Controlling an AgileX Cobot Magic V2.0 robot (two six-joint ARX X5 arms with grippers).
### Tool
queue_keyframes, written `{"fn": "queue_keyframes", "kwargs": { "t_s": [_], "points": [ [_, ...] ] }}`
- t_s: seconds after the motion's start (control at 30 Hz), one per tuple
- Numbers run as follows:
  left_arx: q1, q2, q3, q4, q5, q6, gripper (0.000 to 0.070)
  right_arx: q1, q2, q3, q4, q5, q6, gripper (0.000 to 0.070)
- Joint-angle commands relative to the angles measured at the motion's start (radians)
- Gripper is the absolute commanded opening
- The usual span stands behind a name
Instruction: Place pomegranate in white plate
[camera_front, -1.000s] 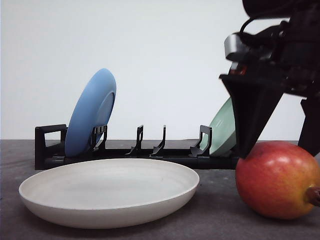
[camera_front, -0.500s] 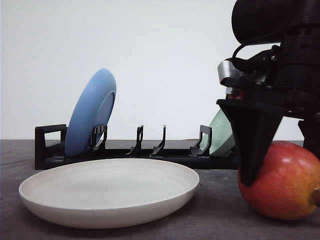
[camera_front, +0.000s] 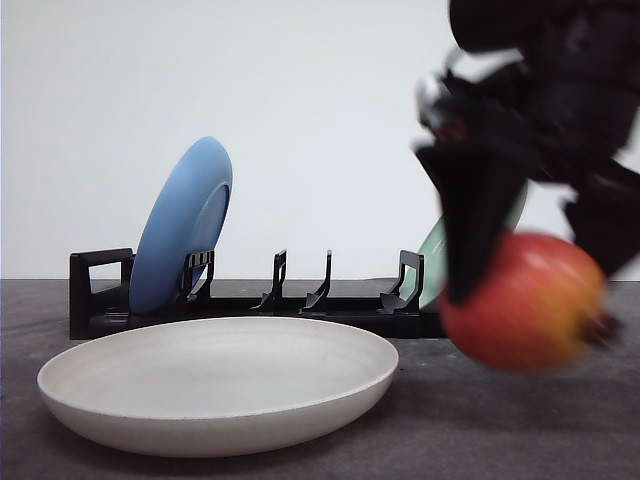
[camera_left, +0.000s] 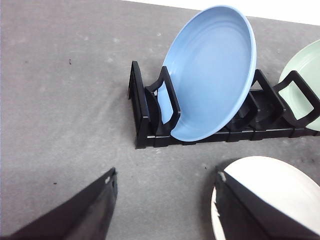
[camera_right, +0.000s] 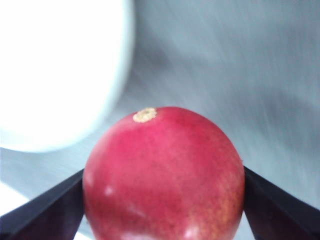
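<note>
One pomegranate (camera_front: 525, 302), seemingly tool-held (camera_front: 530, 290)

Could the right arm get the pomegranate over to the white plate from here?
Probably yes. The right end effector grips the pomegranate clear of the tabletop, and the white plate lies open beside it with nothing between them.

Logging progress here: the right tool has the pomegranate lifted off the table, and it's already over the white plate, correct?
Not quite. The right tool does hold the pomegranate off the table, but the front view shows it to the right of the white plate, not yet over it.
</note>
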Motion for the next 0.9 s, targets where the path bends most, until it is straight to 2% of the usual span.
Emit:
{"fn": "queue_keyframes", "kwargs": {
  "t_s": [0.0, 0.2, 0.5, 0.67, 0.87],
  "points": [
    [0.0, 0.006, 0.005, 0.012, 0.002, 0.0, 0.0359, 0.028, 0.033, 0.045, -0.001, -0.003, -0.038, 0.0491],
    [0.0, 0.011, 0.005, 0.012, 0.002, 0.0, 0.0359, 0.108, 0.156, 0.169, 0.029, -0.002, -0.055, 0.0491],
    [0.0, 0.011, 0.005, 0.012, 0.002, 0.001, 0.0359, 0.216, 0.358, 0.303, 0.159, 0.001, -0.057, 0.0492],
    [0.0, 0.011, 0.005, 0.012, 0.002, 0.004, 0.0359, 0.248, 0.404, 0.315, 0.224, 0.009, -0.056, 0.0491],
    [0.0, 0.011, 0.005, 0.012, 0.002, 0.004, 0.0359, 0.253, 0.432, 0.315, 0.214, 0.024, -0.056, 0.0494]
  ]
}}
